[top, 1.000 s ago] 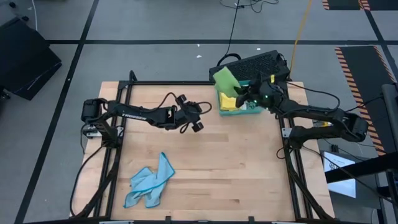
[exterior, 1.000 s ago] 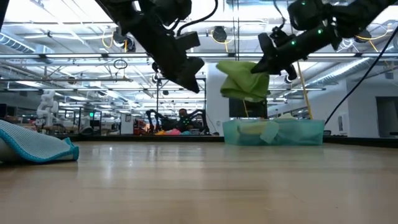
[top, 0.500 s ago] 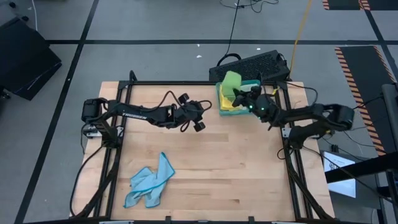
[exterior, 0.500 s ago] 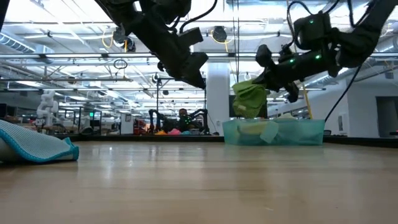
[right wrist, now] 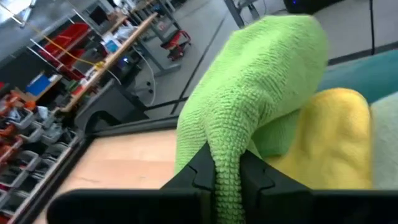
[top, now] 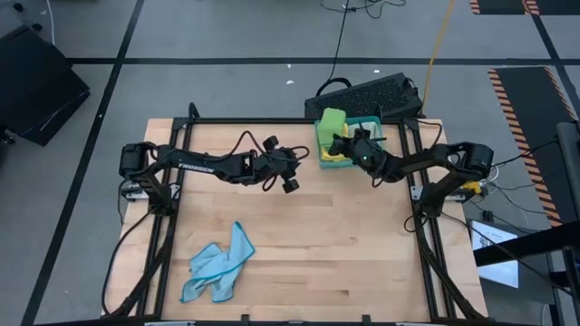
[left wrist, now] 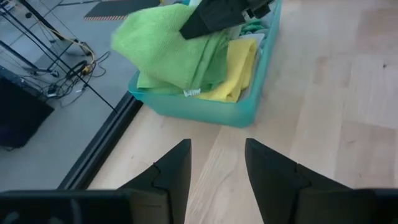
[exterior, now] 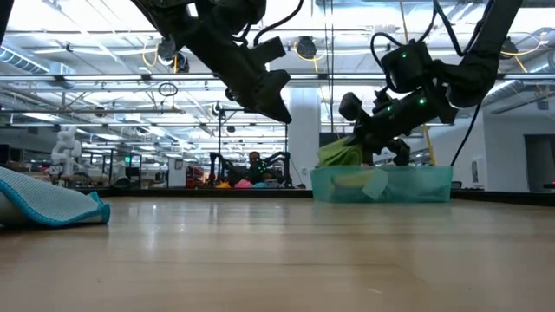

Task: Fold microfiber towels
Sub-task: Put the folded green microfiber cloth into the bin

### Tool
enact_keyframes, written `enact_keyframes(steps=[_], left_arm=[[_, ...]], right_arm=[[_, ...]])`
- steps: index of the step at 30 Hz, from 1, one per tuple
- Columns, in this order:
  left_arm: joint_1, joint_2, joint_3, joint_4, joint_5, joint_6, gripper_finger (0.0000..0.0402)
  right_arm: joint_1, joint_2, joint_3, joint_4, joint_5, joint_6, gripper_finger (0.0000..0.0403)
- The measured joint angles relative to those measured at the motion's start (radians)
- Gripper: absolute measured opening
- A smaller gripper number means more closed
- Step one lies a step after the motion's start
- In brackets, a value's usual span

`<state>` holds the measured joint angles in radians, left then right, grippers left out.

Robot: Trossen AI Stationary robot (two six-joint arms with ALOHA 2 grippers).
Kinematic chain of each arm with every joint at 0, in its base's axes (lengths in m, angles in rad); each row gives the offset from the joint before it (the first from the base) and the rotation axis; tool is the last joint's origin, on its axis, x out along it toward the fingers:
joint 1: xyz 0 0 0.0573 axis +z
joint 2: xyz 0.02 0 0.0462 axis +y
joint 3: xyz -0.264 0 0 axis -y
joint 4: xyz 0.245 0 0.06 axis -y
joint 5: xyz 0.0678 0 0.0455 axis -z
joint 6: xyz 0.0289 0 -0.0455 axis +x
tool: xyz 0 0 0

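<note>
Bright green towel pinched by our right gripper over the teal tray. Our left gripper hangs parted, empty, nearby.

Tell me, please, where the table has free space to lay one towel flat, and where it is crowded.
Free: the bare wood in the middle and near right of the table, between the crumpled blue towel and the right edge. Crowded: the far right corner, where the teal tray holds towels and the right end effector grips the green towel.
</note>
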<state>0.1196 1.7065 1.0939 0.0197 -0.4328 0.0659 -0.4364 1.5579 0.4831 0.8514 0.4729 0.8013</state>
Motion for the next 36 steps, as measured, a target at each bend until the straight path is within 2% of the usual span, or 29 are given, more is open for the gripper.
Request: enact_keyframes(steps=[4, 14, 21, 27, 30, 33, 36], left_arm=[[-0.002, 0.0, 0.0, -0.01, 0.001, 0.004, 0.0152], [-0.002, 0.0, 0.0, -0.034, 0.017, 0.003, 0.0152], [-0.008, 0.0, 0.0, -0.043, 0.017, -0.015, 0.0152], [-0.008, 0.0, 0.0, -0.034, 0.017, -0.017, 0.0152], [-0.008, 0.0, 0.0, -0.04, 0.017, -0.019, 0.0152], [-0.008, 0.0, 0.0, -0.046, 0.014, -0.026, 0.0152], [-0.008, 0.0, 0.0, -0.043, 0.003, -0.031, 0.0152]], right_arm=[[0.0, -0.001, 0.0, -0.045, 0.0, 0.006, 0.0045], [0.0, -0.005, 0.0, -0.109, -0.002, -0.053, 0.0155], [-0.014, -0.152, 0.0, -0.346, -0.005, -0.12, 0.0197], [-0.015, -0.335, 0.0, -0.552, -0.126, -0.217, 0.0205], [-0.015, -0.425, 0.0, -0.572, -0.164, -0.29, 0.02], [-0.02, -0.495, 0.002, -0.533, -0.158, -0.356, 0.0178], [-0.043, -0.515, 0.046, -0.518, -0.151, -0.431, 0.0139]])
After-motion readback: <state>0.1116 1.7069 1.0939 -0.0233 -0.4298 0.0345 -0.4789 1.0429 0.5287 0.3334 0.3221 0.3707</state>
